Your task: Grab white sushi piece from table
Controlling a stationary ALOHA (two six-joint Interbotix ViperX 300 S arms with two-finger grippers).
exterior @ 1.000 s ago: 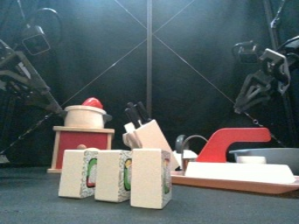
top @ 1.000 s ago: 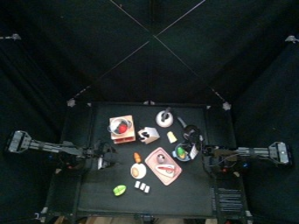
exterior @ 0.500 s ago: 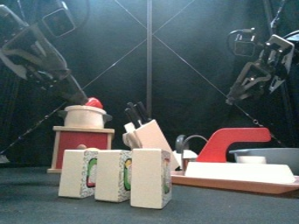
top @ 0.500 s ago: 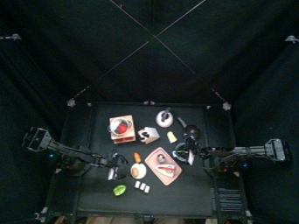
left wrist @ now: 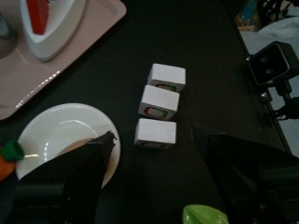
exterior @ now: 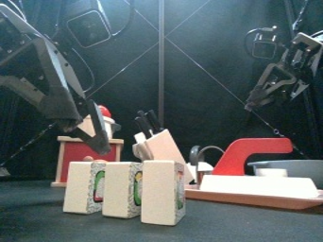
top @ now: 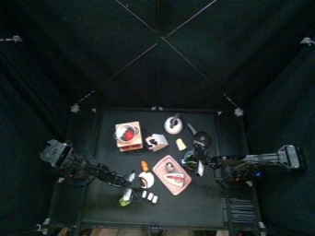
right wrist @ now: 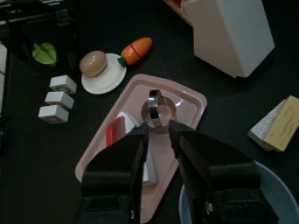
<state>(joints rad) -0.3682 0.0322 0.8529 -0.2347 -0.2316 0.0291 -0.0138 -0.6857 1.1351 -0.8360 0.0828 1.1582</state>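
Taking the row of three white sushi pieces [left wrist: 158,102] as our landmark, we see it near the front edge of the black counter [top: 101,124], the blocks standing side by side and touching in the front view. To their left, low over the counter, our left gripper [left wrist: 162,156] hovers just short of the nearest piece [left wrist: 155,133], its fingers [left wrist: 82,157] spread wide and holding nothing. A second ago this arm was drawn back near the counter's left edge; it has since swung forward and down toward the row. Beside the pieces a green item [left wrist: 207,214] lies close to the gripper, and a white plate [left wrist: 56,136] with an orange carrot-like thing sits just next to the row. Behind the row stand a red-and-cream box [exterior: 89,151] and a white knife block [exterior: 158,146]. To the right of the sushi lies a pink tray [right wrist: 140,131] with a red-handled white tool. Our right gripper [right wrist: 162,140] hangs over the bowl beside that tray, fingers [right wrist: 122,166] narrowly parted and empty, much where it was a second ago.
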